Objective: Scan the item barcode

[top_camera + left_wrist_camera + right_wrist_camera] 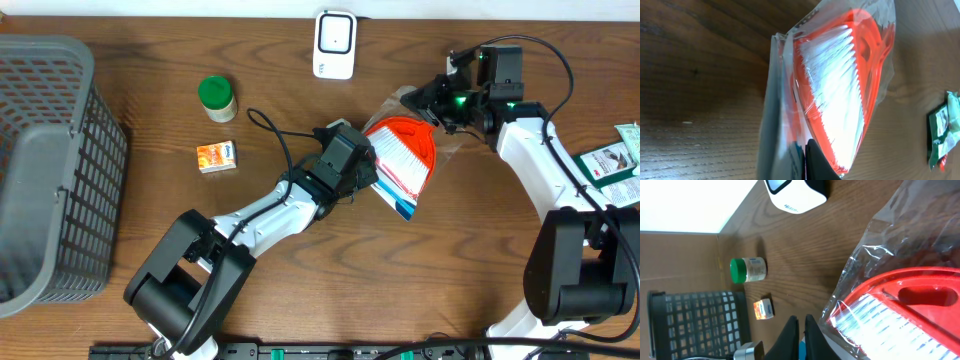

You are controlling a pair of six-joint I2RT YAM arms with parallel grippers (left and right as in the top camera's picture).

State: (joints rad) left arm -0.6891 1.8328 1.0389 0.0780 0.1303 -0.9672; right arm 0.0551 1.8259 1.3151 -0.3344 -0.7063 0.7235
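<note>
The table (450, 260) is brown wood with a visible grain and a soft sheen. Above it, a clear, crinkly, glossy plastic bag (402, 160) covers a smooth orange-red plastic dustpan (875, 65) and white bristles (835, 85). Left of the bag is a matt grey plastic basket (50, 170), and behind it a glossy white plastic scanner (335, 44).

Probably mock shop checkout: white scanner (334, 44), grey basket (50, 170), jar (216, 98), small box (217, 157) on wooden table (450, 250).

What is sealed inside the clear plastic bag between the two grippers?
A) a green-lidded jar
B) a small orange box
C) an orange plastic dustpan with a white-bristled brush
C: the orange plastic dustpan with its white-bristled brush shows through the clear plastic bag in all three views.
</note>
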